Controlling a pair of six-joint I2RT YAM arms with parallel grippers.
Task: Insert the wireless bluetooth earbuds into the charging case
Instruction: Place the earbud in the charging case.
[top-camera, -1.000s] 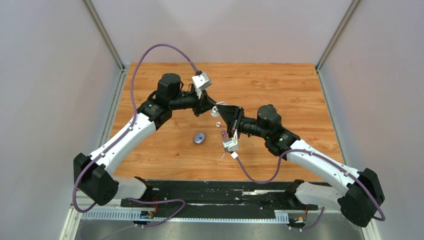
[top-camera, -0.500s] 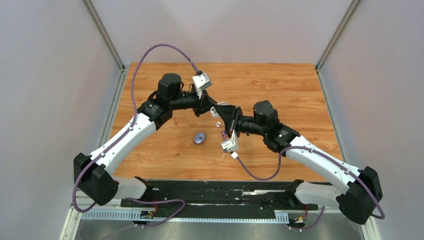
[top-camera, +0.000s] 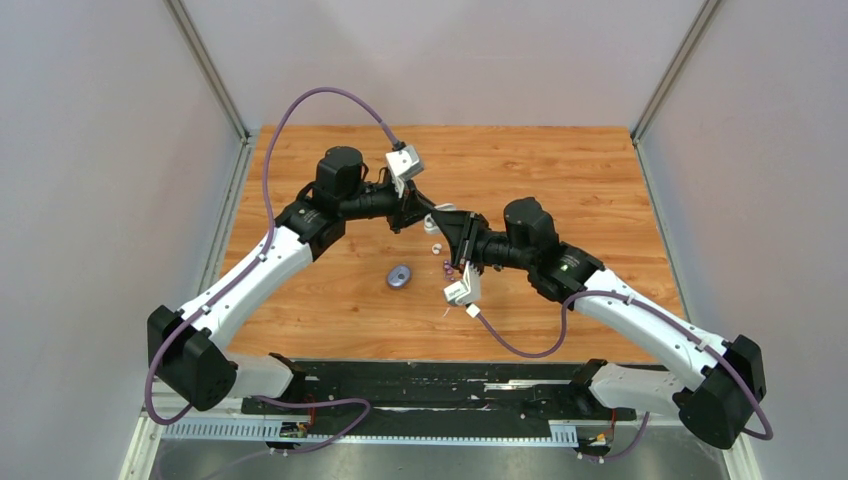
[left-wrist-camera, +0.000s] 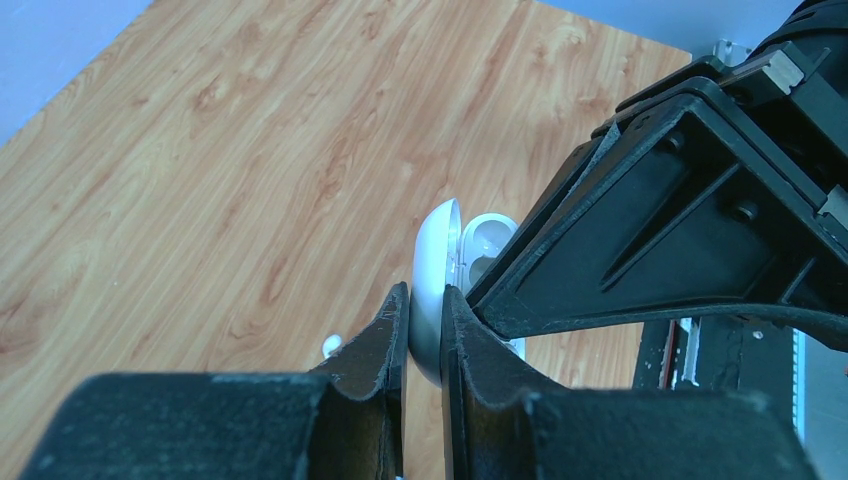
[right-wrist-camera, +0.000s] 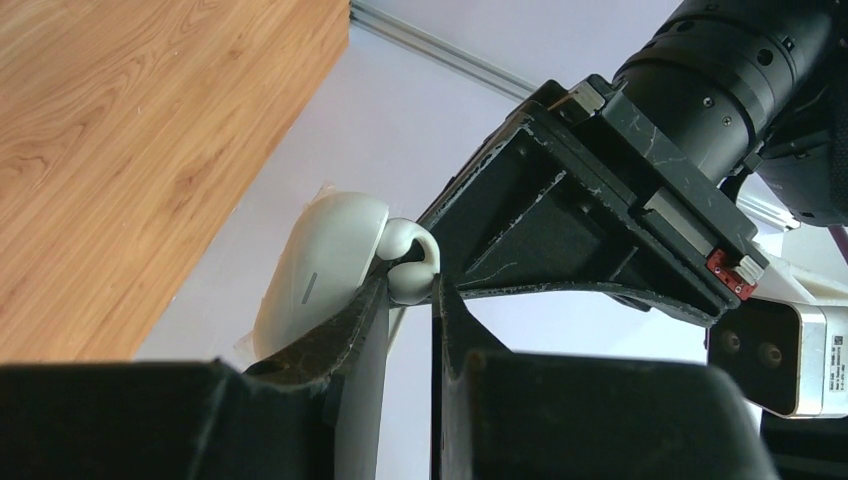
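Centre frame, left gripper (left-wrist-camera: 424, 325) clamps the open case (left-wrist-camera: 435, 250), right gripper (right-wrist-camera: 408, 292) pinches a white bud (right-wrist-camera: 412, 262) beside it, so best to line it over a socket, then ease in.

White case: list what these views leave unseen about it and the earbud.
- Right wrist: the right gripper hides part of the earbud; the white case shows only its outer shell.
- Left wrist: the right gripper covers most of the wells.
- Top external: both too small to make out, half under the right gripper.
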